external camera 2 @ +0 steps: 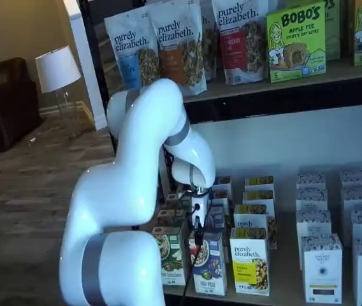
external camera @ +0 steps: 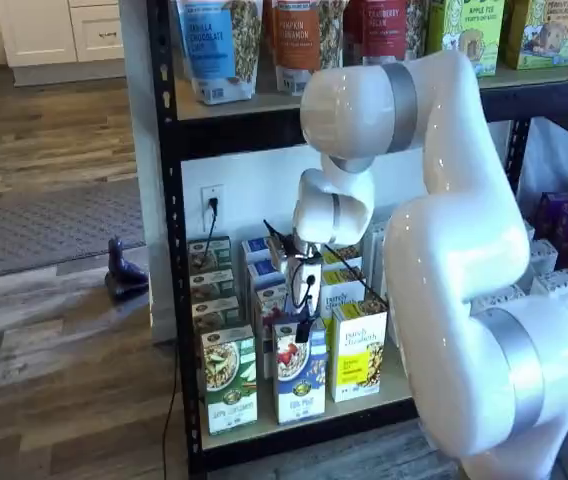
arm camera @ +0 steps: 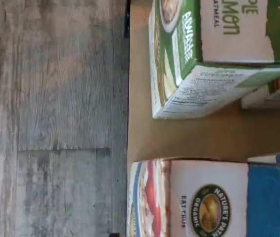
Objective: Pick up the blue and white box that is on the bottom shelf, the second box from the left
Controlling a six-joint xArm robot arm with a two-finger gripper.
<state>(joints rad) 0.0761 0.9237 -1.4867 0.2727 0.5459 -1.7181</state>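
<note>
wrist view: looks steeply down from just above the front edge of the bottom shelf [arm camera: 140, 133], close in, the picture turned on its side; grey plank floor [arm camera: 51, 118] fills one half, box tops the other.
shelf view, frontal: stands on the floor in front of the rack, facing the bottom shelf [external camera: 294, 420] from its left end, at middling range, the white arm [external camera: 454, 250] near the lens.
shelf view, oblique: looks along the shelves from the left, slightly raised, the arm [external camera 2: 136, 191] between lens and rack.
shared: all three catch the blue and white box [arm camera: 204, 197] [external camera: 299, 370] [external camera 2: 209, 264] and the green-and-white box [arm camera: 199, 54] [external camera: 229, 380] [external camera 2: 171, 255] beside it.
</note>
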